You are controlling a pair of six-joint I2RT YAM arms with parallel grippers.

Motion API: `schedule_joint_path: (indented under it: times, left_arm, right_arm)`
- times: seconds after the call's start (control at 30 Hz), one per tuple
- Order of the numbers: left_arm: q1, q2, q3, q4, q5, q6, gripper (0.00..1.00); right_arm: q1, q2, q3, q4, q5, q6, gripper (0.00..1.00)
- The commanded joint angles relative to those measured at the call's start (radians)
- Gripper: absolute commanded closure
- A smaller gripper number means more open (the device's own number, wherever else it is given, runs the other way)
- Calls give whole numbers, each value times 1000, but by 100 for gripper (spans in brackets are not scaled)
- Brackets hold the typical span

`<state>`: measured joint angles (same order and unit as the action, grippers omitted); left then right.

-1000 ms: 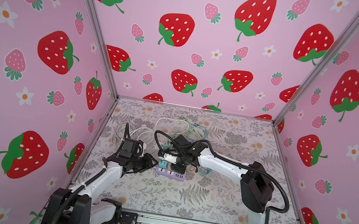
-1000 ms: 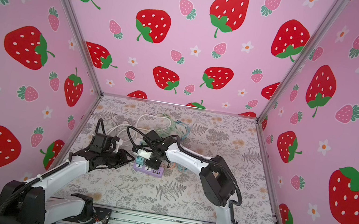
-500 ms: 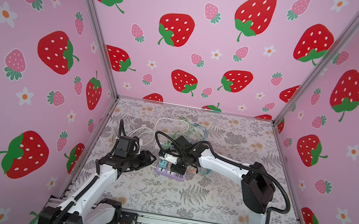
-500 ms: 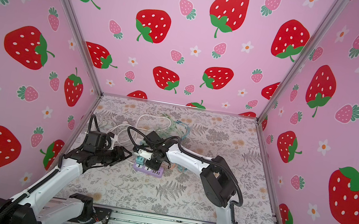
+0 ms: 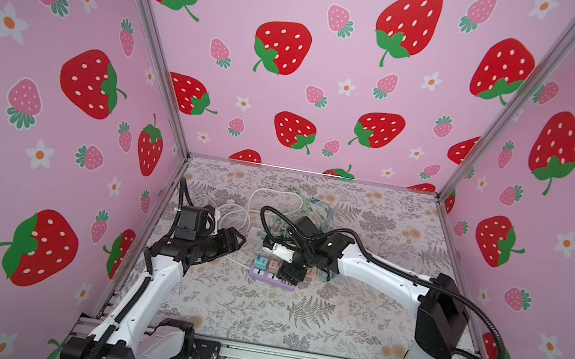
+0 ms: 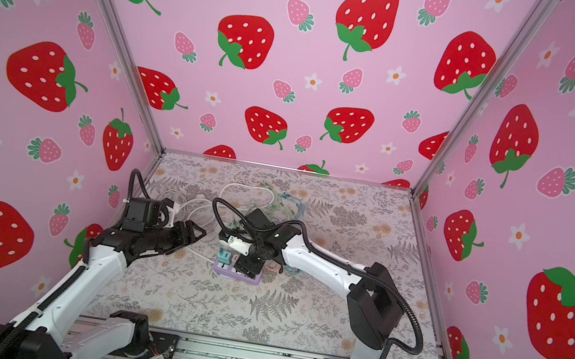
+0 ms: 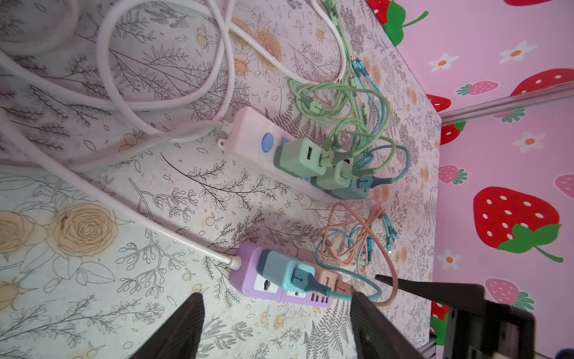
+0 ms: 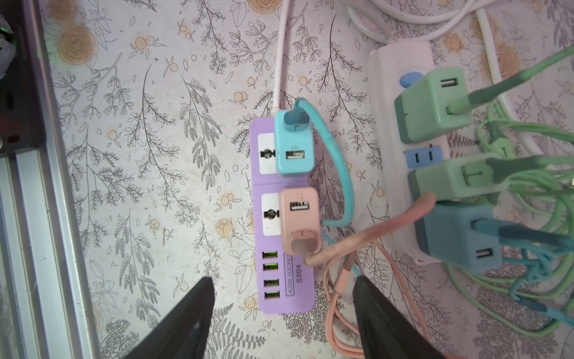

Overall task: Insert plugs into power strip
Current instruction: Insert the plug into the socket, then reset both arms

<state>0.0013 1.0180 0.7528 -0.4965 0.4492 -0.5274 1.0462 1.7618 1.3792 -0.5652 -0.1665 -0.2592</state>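
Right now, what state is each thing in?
Teal plug, seated in purple strip.
Peach plug, seated in purple strip.
Mint plug by blue button, seated in white strip.
Other mint plug, seated in white strip.
Blue plug, seated in white strip.
Left tool, open, empty.
Right tool, open, empty.

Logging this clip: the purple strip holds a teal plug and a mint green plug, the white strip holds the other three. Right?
No. The second plug on the purple strip is a peach-pink plug, not mint green; the right wrist view shows it beside the teal plug. The rest stands.
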Motion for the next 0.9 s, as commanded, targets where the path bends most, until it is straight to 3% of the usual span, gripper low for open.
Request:
schedule_joint_path:
  times: [0.0,0.23,0.57,0.7,0.87]
  left_arm:
    - [48,1,79,-27,44,32,21]
    - [101,67,220,-90,-17,120,18]
    - [129,113,215,98,-181,158,13]
    - [128,95,130,282,-271,205,11]
    - [128,69,-91,606,-409,272,10]
  right_arm:
    - [-18,-72,-57,26,9,15,25]
    - [-101,-263,-212,214,69,94,20]
    - [-251,-484,-368,493,241,167,9]
    - [-314,-540,-446,617,328,199,0]
    - [-411,-583,-587,796,445,224,1]
